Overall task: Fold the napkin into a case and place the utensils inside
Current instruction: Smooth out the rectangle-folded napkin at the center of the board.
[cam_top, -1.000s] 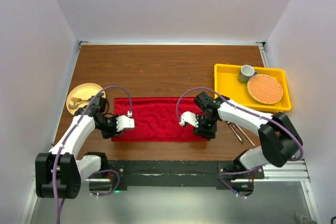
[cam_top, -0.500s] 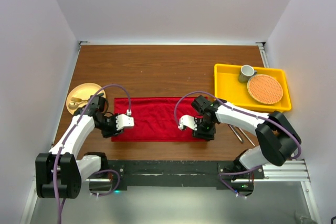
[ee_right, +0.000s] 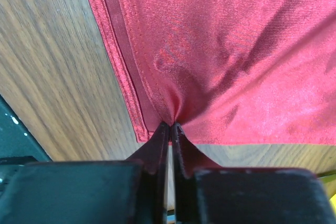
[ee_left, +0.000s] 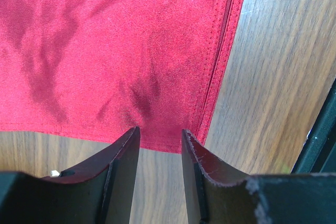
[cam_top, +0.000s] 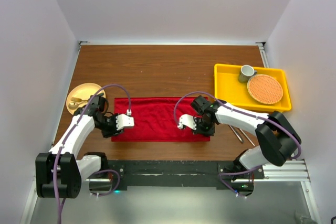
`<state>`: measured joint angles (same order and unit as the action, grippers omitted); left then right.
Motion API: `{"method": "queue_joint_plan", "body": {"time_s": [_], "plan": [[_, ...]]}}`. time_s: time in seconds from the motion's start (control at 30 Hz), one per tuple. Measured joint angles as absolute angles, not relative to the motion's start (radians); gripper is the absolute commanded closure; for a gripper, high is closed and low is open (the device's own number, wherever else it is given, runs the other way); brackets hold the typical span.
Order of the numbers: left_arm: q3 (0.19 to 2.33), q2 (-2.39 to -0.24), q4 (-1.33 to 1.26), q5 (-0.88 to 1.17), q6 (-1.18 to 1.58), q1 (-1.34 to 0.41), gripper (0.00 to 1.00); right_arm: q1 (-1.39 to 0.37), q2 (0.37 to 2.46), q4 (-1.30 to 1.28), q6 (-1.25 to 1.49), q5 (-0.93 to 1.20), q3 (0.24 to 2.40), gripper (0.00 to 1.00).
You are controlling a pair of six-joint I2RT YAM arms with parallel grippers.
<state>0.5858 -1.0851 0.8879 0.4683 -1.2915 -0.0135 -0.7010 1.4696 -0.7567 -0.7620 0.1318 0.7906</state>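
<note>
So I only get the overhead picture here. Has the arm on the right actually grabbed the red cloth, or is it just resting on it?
Observer: It has grabbed it. Its wrist camera shows the right gripper shut on the napkin, with the fabric puckered into the pinch near a corner.
Operator: And the other arm?
Observer: The left gripper is open, poised at the napkin's near edge beside a corner, and the cloth there lies flat.
Operator: Is the cloth a single layer?
Observer: It looks doubled. At the right arm's end, two hemmed edges lie one over the other, slightly offset.
</note>
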Motion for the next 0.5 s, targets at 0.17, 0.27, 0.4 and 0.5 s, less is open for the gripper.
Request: {"method": "queue_joint_plan", "body": {"time_s": [0.17, 0.27, 0.4, 0.5], "plan": [[0.586, -1.085, 0.889, 0.468, -1.293, -0.014, 0.59, -0.702, 1.450, -0.772, -0.759, 0.132, 0.793, 1.00], [0.590, -1.085, 0.895, 0.468, -1.301, -0.014, 0.59, -0.703, 1.421, -0.801, -0.760, 0.149, 0.807, 1.00], [0.591, -1.084, 0.911, 0.468, -1.332, -0.014, 0.59, -0.709, 1.389, -0.825, -0.762, 0.175, 0.819, 1.00], [0.591, -1.082, 0.925, 0.468, -1.364, -0.014, 0.59, -0.715, 1.388, -0.836, -0.762, 0.180, 0.819, 1.00]]}}
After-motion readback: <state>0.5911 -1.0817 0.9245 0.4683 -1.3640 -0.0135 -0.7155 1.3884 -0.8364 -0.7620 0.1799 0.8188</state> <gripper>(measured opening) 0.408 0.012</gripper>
